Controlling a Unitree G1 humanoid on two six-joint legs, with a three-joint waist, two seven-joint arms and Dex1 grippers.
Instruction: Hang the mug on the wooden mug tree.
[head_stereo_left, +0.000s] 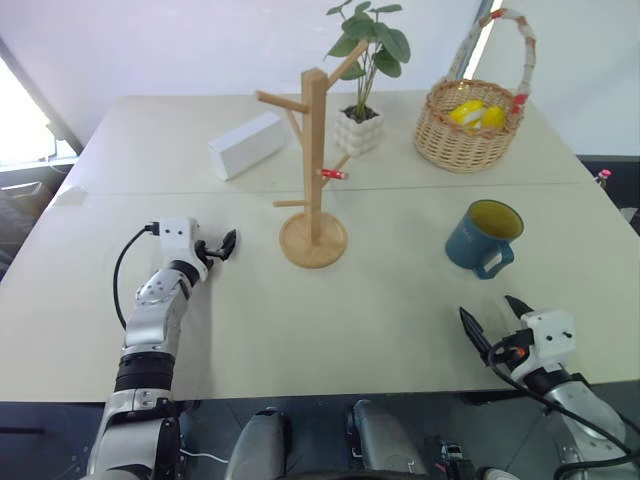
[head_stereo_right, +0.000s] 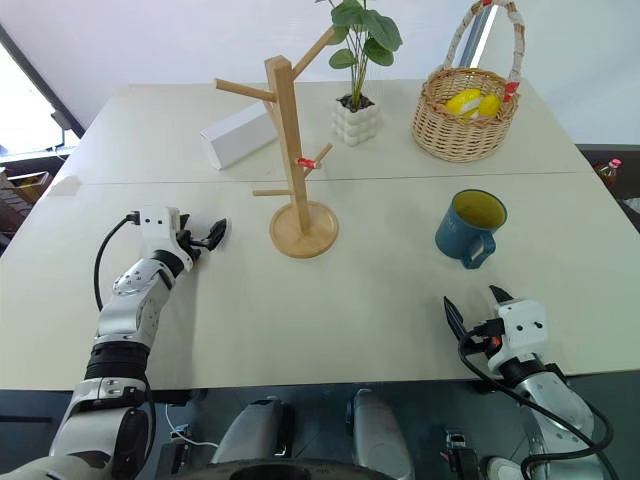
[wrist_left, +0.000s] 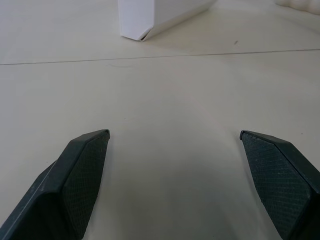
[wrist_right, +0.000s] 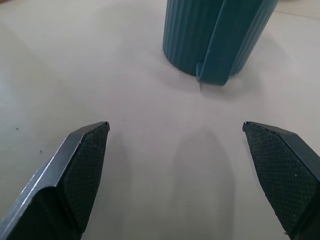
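Item: mug (head_stereo_left: 484, 236), upright on the surface (head_stereo_left: 400, 300), right half, handle turned toward my right pincer (head_stereo_left: 496, 322). It lies straight ahead of that pincer, near but apart; I read both jaws as spread wide, empty. Left pincer (head_stereo_left: 222, 245): open too, empty, just left of the wooden mug tree (head_stereo_left: 314, 160), well apart from the mug. I judge the right arm nearer; the reach runs forward onto the handle side.
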